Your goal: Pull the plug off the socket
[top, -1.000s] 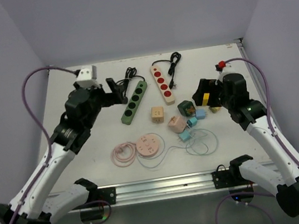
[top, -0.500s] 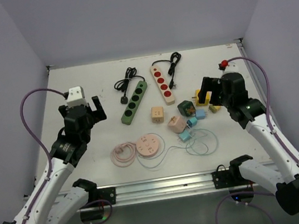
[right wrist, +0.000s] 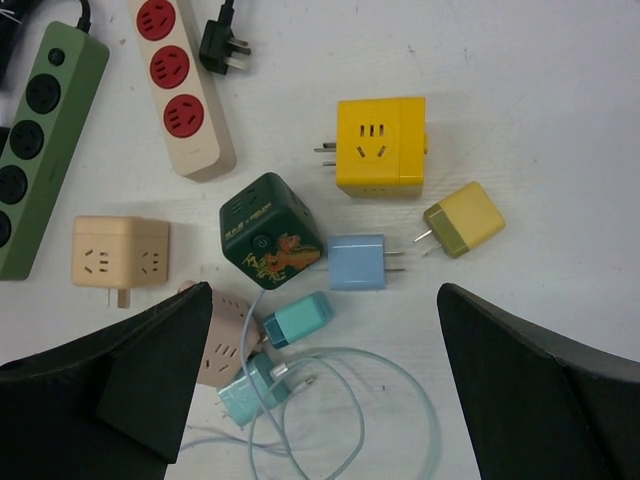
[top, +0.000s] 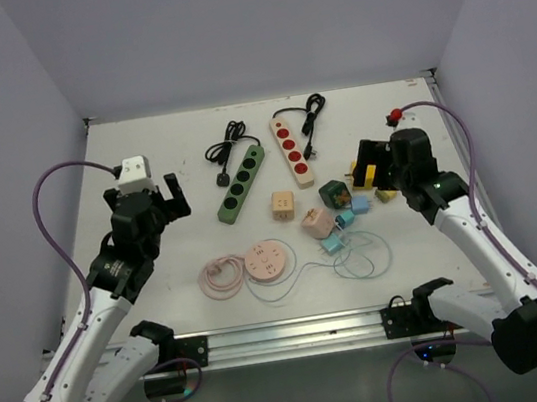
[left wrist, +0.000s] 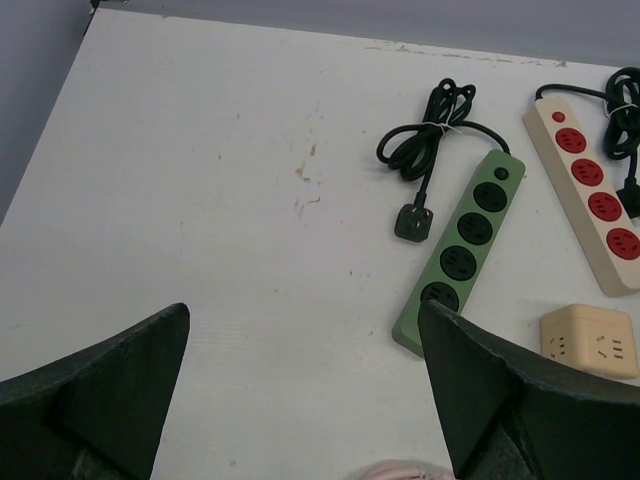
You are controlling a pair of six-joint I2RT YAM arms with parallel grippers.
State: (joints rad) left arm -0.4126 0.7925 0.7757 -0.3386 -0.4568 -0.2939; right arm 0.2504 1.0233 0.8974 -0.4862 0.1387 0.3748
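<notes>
A pink cube socket [right wrist: 228,342] lies left of centre in the right wrist view, with a teal plug [right wrist: 298,320] against its side; it seems to be inserted. A second teal charger [right wrist: 250,395] with a pale looped cable [right wrist: 400,400] lies just below. In the top view the pink cube [top: 317,221] and the teal plug [top: 344,220] sit at the table's middle right. My right gripper [right wrist: 325,390] is open above this cluster and holds nothing. My left gripper [left wrist: 300,400] is open and empty over bare table, left of the green power strip [left wrist: 460,250].
A cream strip with red sockets [top: 291,150], a tan cube [top: 283,205], a dark green cube [right wrist: 270,230], a yellow adaptor [right wrist: 380,145], a blue charger [right wrist: 355,262] and an olive-yellow plug [right wrist: 463,218] lie around. A pink round socket [top: 267,261] with coiled cord lies near the front.
My left arm has drawn back from the green strip toward the left and near side, then stayed almost still. My right gripper has shifted only slightly.
</notes>
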